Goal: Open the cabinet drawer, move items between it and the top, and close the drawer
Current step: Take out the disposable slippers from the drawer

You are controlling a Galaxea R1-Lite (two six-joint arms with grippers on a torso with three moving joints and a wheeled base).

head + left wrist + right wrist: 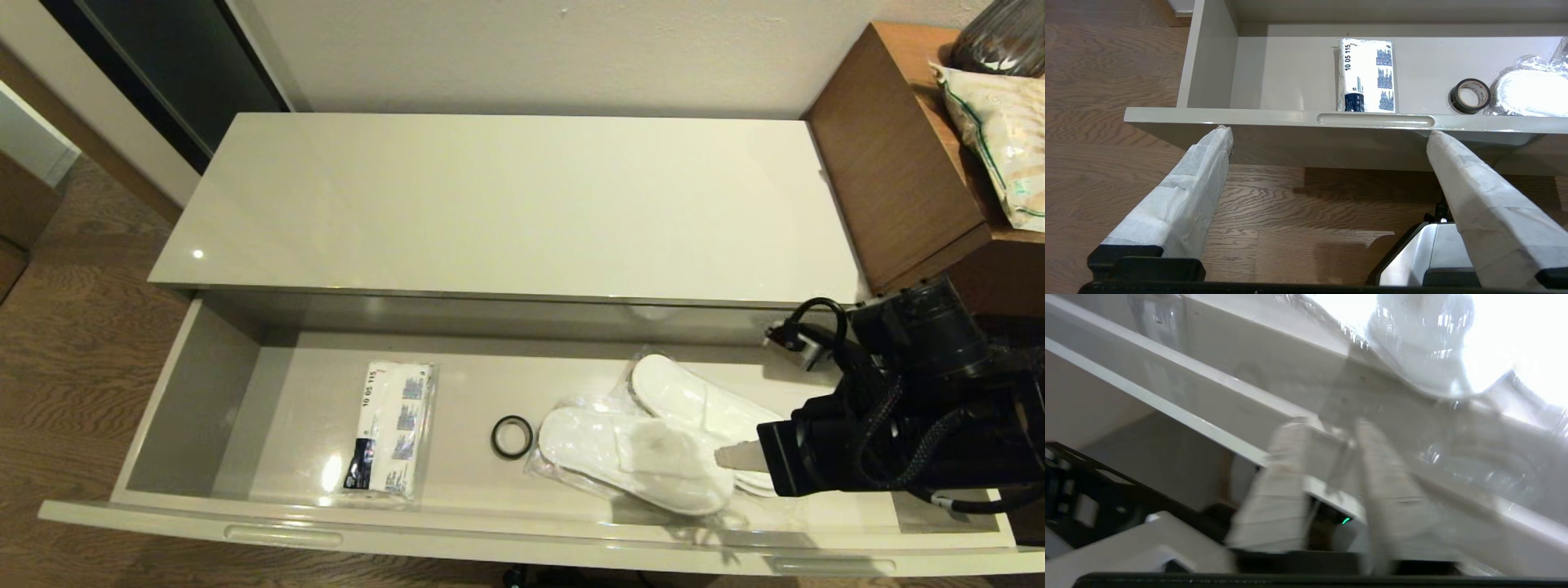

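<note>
Step in hand, by the look of things: transfer of items, with the drawer (188, 392) standing wide open below the top (506, 204) and nothing lying on that glossy cream slab. Right gripper (1333, 433) low at the drawer's right end, over the bagged slippers (645, 457); fingers parted only narrowly, nothing visibly caught between them, though too blurred to rule out contact with the plastic. Left gripper (1329, 130) parked in front of and below the drawer face, over the wooden floor, spread to full width and empty.

Next move, probably: a firm pinch on the slipper bag, then a lift clear of the drawer's back lip and up onto the top. Slack, slippery plastic, so a grip on the slipper itself rather than on loose film.

Slippers white, flat, overlapping, wrapped in crinkled clear bags. Flat white packet (390, 429) with blue-black print toward the drawer's left, small black ring (512, 437) between packet and slippers, just beside the bag.
</note>
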